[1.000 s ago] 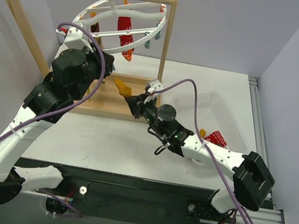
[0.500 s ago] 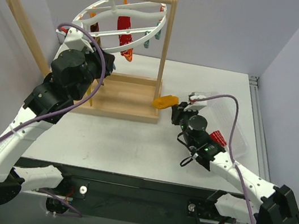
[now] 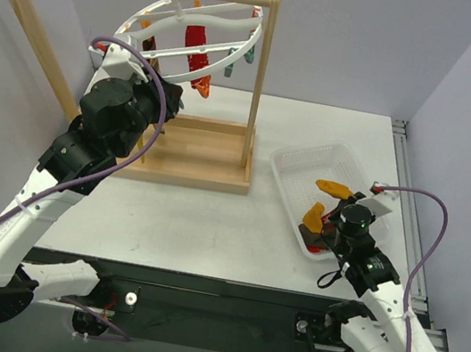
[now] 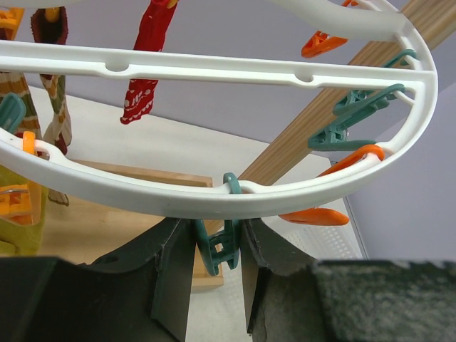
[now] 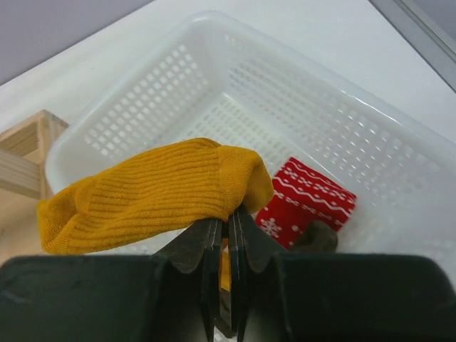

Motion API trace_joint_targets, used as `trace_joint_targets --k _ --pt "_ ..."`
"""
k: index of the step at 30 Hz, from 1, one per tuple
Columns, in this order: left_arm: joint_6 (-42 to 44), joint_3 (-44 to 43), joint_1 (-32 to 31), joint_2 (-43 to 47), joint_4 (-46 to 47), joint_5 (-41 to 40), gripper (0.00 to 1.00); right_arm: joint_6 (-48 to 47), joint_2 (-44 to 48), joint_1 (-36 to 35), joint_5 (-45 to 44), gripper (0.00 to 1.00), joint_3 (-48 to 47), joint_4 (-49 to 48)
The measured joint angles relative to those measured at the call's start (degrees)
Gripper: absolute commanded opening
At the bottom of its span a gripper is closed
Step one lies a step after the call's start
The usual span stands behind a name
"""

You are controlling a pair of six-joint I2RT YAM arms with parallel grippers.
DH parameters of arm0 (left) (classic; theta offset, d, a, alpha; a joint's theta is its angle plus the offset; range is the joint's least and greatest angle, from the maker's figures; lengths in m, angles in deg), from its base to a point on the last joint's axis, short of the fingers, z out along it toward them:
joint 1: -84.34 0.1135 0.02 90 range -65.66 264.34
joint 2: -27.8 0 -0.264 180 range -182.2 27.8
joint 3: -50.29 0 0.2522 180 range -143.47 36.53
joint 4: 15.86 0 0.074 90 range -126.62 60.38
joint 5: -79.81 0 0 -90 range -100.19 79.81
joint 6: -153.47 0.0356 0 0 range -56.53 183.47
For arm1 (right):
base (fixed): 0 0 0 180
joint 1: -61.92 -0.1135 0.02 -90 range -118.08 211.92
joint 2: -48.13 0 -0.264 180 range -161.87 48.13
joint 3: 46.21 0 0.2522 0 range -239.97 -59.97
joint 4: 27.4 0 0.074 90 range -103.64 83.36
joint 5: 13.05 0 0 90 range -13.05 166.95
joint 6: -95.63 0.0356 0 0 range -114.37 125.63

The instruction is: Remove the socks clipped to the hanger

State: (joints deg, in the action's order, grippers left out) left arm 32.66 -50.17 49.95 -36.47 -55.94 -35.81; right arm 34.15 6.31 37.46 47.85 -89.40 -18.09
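Observation:
The white ring hanger (image 3: 197, 29) hangs from the wooden rack, with red socks (image 3: 198, 61) clipped to it. In the left wrist view the ring (image 4: 214, 199) crosses just above my left gripper (image 4: 216, 285), whose jaws press both sides of an empty teal clip (image 4: 217, 246). A red sock (image 4: 146, 64) and a brown patterned sock (image 4: 53, 92) hang behind. My right gripper (image 5: 228, 221) is shut on a mustard sock (image 5: 157, 192) and holds it over the white mesh basket (image 5: 142, 114). From above, that sock (image 3: 313, 214) hangs over the basket's middle.
The basket (image 3: 301, 164) at the right holds a red patterned sock (image 5: 306, 203), an orange sock (image 3: 334, 189) and a brown one (image 5: 317, 239). The wooden rack's base (image 3: 194, 155) and post (image 3: 259, 81) stand left of it. Empty orange (image 4: 313, 216) and teal (image 4: 356, 117) clips hang from the ring.
My right arm has carried the mustard sock from beside the rack rightward to over the basket. The left arm has not moved.

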Motion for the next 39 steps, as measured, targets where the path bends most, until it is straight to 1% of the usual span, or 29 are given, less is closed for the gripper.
trace_joint_targets --k 5,6,7,9,10,12,13,16,19,22,24,26,27,30,35,38,39 --pt "0.0 0.1 0.0 0.0 0.0 0.4 0.03 6.8 3.7 1.3 -2.6 0.00 0.1 10.8" --pt "0.0 0.1 0.0 0.0 0.0 0.4 0.03 7.8 4.0 1.3 -2.9 0.03 0.2 12.6" --pt "0.0 0.1 0.0 0.0 0.0 0.4 0.03 8.6 4.2 1.3 -3.2 0.09 0.2 14.2" --pt "0.0 0.1 0.0 0.0 0.0 0.5 0.03 9.9 4.2 1.3 -3.7 0.15 0.3 17.1" --pt "0.0 0.1 0.0 0.0 0.0 0.5 0.03 10.2 4.2 1.3 -3.9 0.23 0.3 18.1" --pt "0.0 0.1 0.0 0.0 0.0 0.6 0.03 10.7 4.2 1.3 -4.1 0.32 0.3 20.2" --pt "0.0 0.1 0.0 0.0 0.0 0.6 0.03 10.5 4.2 1.3 -4.2 0.44 0.3 20.6" --pt "0.0 0.1 0.0 0.0 0.1 0.9 0.03 9.7 3.4 1.3 -3.7 0.55 0.1 21.7" --pt "0.1 0.1 0.0 0.0 0.7 1.6 0.03 7.0 0.9 1.3 -1.8 0.59 -1.6 22.0" --pt "0.3 0.2 0.0 0.2 1.5 2.8 0.03 3.8 -2.4 0.6 0.8 0.61 -4.0 20.3" --pt "0.5 0.2 0.0 0.2 2.1 3.7 0.03 0.2 -3.9 -2.2 2.4 0.63 -4.4 16.7" --pt "0.5 0.2 0.0 0.3 2.4 4.1 0.03 -3.8 -4.8 -7.1 3.5 0.63 -4.4 12.2" --pt "0.5 0.2 0.0 0.3 2.6 4.3 0.03 -6.0 -5.7 -9.9 4.2 0.63 -4.4 8.5" --pt "0.5 0.2 -0.1 0.3 2.6 4.7 0.03 -9.7 -9.7 -14.4 7.0 0.65 -4.9 -0.8" --pt "0.2 0.2 -0.2 0.3 2.7 5.3 0.03 -15.1 -22.9 -20.1 12.3 0.70 -8.3 -19.4" --pt "-0.3 0.2 -0.2 0.3 2.8 5.8 0.03 -17.9 -32.7 -24.4 16.1 0.71 -12.6 -30.0" --pt "-0.5 0.2 -0.3 0.3 2.8 6.0 0.03 -18.7 -36.0 -25.7 17.1 0.74 -14.4 -32.9"
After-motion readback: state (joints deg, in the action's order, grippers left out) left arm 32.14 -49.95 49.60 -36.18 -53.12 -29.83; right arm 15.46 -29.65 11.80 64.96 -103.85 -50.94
